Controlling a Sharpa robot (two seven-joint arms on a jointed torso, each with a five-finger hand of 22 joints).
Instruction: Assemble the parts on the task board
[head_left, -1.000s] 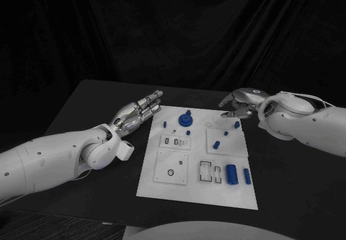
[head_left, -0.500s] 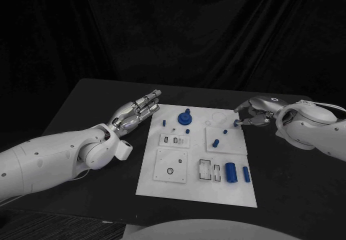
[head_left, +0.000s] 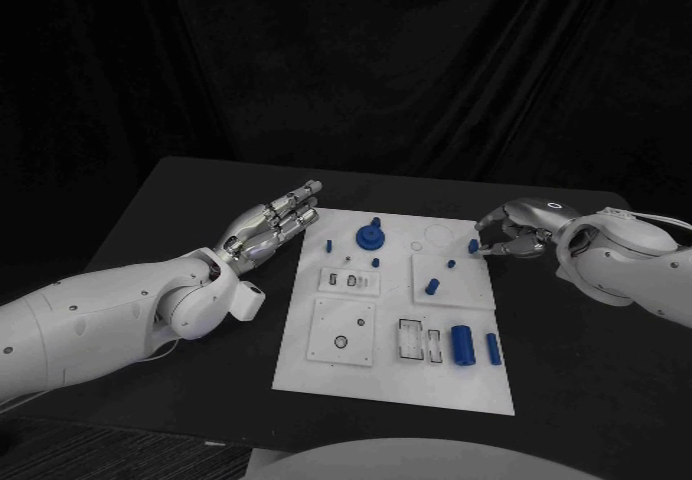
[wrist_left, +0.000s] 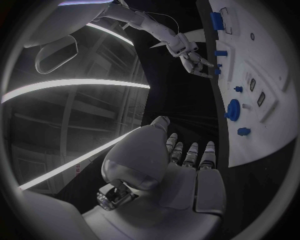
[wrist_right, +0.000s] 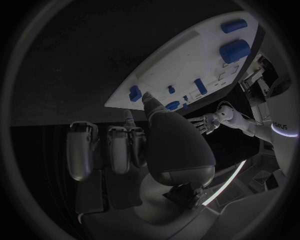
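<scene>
The white task board (head_left: 389, 375) lies in the middle of the black table. A small blue peg (head_left: 473, 244) stands near its far right edge. My right hand (head_left: 516, 235) hovers just off that edge. Its fingertips are close beside the peg, and whether they touch it is unclear. In the right wrist view the thumb tip reaches toward the peg (wrist_right: 134, 92) while the other fingers stay apart from it, holding nothing. My left hand (head_left: 274, 225) is off the board's far left corner, fingers stretched out and empty. A blue round knob (head_left: 371, 238) sits at the far middle.
A thick blue cylinder (head_left: 463, 345) and a slim one (head_left: 493, 349) lie at the board's near right. Another peg (head_left: 431, 287) stands on the right middle plate. Small pegs (head_left: 329, 245) dot the far left. Black table surrounds the board.
My right hand has moved right and toward me, from above the board's far right corner down to its right edge beside the peg. The left arm has not moved.
</scene>
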